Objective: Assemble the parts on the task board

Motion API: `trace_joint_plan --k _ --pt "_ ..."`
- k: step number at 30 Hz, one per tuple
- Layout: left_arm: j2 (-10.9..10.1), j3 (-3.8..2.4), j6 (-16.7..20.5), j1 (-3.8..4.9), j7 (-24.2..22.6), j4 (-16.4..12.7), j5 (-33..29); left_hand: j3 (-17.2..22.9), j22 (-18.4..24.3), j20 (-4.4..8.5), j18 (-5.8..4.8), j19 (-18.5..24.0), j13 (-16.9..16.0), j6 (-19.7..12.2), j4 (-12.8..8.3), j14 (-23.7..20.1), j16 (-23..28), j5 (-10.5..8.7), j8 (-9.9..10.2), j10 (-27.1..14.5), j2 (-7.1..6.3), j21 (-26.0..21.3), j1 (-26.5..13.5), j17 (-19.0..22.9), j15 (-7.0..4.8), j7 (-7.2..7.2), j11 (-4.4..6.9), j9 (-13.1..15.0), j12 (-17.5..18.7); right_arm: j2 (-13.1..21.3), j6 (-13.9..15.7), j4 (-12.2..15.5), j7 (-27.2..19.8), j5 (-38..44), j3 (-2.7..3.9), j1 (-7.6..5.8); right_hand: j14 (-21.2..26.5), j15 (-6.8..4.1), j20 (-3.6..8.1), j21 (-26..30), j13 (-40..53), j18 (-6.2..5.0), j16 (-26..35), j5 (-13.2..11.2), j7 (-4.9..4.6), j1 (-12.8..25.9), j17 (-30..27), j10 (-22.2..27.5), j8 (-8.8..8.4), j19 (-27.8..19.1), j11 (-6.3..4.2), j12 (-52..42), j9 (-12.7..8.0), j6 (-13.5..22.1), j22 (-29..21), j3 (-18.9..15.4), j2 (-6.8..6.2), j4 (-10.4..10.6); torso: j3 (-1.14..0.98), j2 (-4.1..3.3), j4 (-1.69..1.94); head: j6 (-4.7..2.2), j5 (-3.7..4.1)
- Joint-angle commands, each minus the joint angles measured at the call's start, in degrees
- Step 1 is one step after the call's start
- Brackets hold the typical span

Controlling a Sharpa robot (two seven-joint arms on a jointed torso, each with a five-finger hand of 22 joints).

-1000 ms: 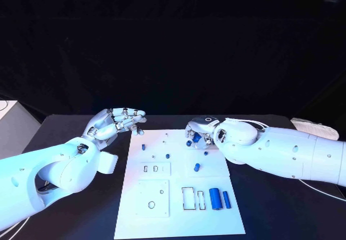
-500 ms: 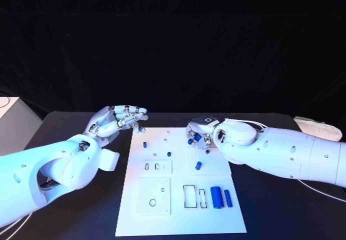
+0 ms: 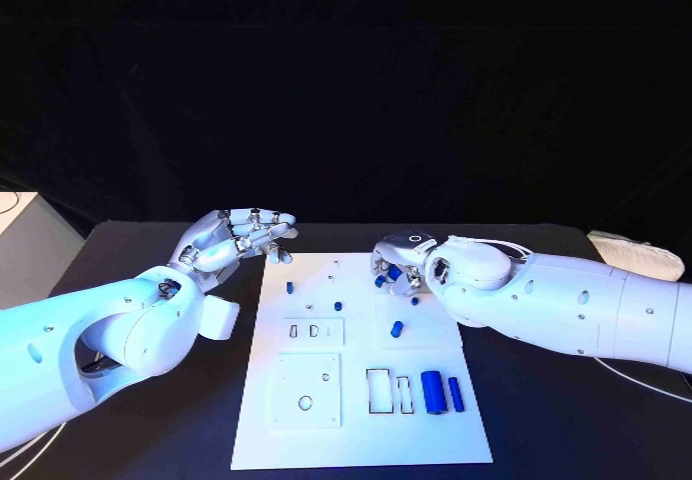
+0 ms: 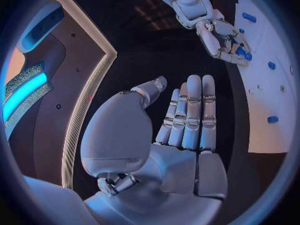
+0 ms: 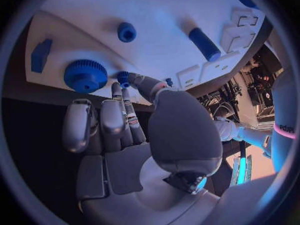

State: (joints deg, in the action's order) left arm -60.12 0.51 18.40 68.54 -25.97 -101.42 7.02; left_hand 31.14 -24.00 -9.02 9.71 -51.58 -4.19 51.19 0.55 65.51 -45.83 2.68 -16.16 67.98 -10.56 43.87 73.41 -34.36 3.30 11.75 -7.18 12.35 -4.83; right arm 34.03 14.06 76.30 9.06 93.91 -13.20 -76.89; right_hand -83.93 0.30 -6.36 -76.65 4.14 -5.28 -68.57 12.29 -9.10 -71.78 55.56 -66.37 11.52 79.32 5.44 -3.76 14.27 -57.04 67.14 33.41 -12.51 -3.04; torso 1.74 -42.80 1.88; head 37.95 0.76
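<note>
The white task board [image 3: 361, 430] lies in the middle of the black table. My right hand [image 3: 397, 262] hovers over its far right corner. Its thumb and a fingertip pinch a small blue peg [image 5: 123, 77], right beside a blue gear [image 5: 85, 75] on the board. My left hand [image 3: 240, 238] is just off the board's far left corner, fingers apart [image 4: 187, 110] and holding nothing. Small blue pegs [image 3: 289, 287] [image 3: 338, 306] [image 3: 398, 328] stand on the far half. A thick blue cylinder [image 3: 431, 386] and a thinner one [image 3: 454, 394] lie near the front right.
Rectangular slots [image 3: 376, 392] and an oval hole [image 3: 304, 403] mark the board's near half. A white object [image 3: 642, 255] lies at the table's right edge. A pale box [image 3: 32, 250] stands off the table's left side.
</note>
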Motion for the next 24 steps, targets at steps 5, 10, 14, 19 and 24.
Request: trace_joint_plan --k 5,10,14,19,24 --pt "0.23 -0.06 -1.39 0.09 0.05 -0.03 -0.31 -0.13 -0.11 0.01 0.56 0.43 -0.05 -0.23 0.18 -0.60 -0.27 0.15 0.39 -0.31 0.23 0.29 -0.26 -0.12 -0.03 0.07 -0.33 0.02 0.33 -0.48 0.20 -0.29 0.54 0.78 -0.01 0.16 -0.39 0.11 0.00 -0.47 0.14 0.89 -0.66 -0.44 0.09 0.45 0.20 -0.99 0.54 0.40 -0.11 -0.14 0.41 -0.63 0.53 0.63 1.00 0.65 0.03 -0.10 -0.04 0.11 -0.04" --pt "0.33 -0.06 -1.53 0.09 0.09 -0.01 -0.36 -0.06 -0.15 0.00 0.57 0.47 -0.06 -0.25 0.16 -0.67 -0.31 0.15 0.41 -0.35 0.35 0.36 -0.15 -0.14 -0.02 0.07 -0.33 0.03 0.35 -0.83 -0.60 -0.75 0.86 0.77 -0.02 0.31 -0.35 0.06 0.04 -0.51 0.16 0.90 -0.73 -0.51 0.17 0.40 0.13 -1.19 0.66 0.40 -0.17 -0.12 0.55 -0.77 0.61 0.84 1.16 0.77 0.07 -0.09 0.07 0.26 0.02" --pt "0.34 -0.06 -1.67 0.09 0.10 0.06 -0.38 -0.06 -0.15 0.00 0.57 0.47 -0.06 -0.25 0.16 -0.67 -0.31 0.15 0.41 -0.35 0.35 0.36 -0.15 -0.14 -0.02 0.07 -0.33 0.03 0.35 -0.98 -0.77 -0.85 1.12 0.77 -0.03 0.48 -0.31 0.02 0.07 -0.49 0.17 0.88 -0.80 -0.54 0.23 0.36 0.09 -1.34 0.76 0.36 -0.22 -0.10 0.68 -0.91 0.57 1.01 1.30 0.87 0.06 -0.13 0.06 0.36 -0.07" --pt "0.33 -0.06 -1.73 0.09 0.08 0.45 -0.49 0.00 -0.18 0.00 0.58 0.52 -0.06 -0.26 0.13 -0.72 -0.34 0.15 0.42 -0.37 0.44 0.42 -0.05 -0.17 -0.02 0.08 -0.33 0.03 0.37 -1.01 -0.51 -0.54 1.63 0.82 -0.04 0.62 -0.25 -0.13 0.17 -0.52 0.23 0.88 -1.04 -0.67 0.48 0.25 0.11 -1.96 1.21 0.34 -0.43 -0.15 1.11 -1.51 0.68 1.30 1.44 1.02 -0.02 -0.05 -0.04 0.54 -0.29" --pt "0.30 -0.06 -1.80 0.09 0.05 0.72 -0.63 0.04 -0.21 -0.01 0.58 0.54 -0.06 -0.29 0.10 -0.76 -0.36 0.15 0.44 -0.40 0.49 0.45 0.02 -0.18 -0.02 0.09 -0.34 0.03 0.39 -1.03 0.01 -0.29 2.36 1.28 -0.04 0.68 -0.20 -0.26 0.29 -0.63 0.24 0.91 -1.23 -0.81 0.60 -0.20 0.09 -2.39 1.49 0.38 -0.57 -0.11 1.48 -1.80 0.90 1.73 1.67 0.91 0.03 -0.04 -0.07 0.58 -0.22"
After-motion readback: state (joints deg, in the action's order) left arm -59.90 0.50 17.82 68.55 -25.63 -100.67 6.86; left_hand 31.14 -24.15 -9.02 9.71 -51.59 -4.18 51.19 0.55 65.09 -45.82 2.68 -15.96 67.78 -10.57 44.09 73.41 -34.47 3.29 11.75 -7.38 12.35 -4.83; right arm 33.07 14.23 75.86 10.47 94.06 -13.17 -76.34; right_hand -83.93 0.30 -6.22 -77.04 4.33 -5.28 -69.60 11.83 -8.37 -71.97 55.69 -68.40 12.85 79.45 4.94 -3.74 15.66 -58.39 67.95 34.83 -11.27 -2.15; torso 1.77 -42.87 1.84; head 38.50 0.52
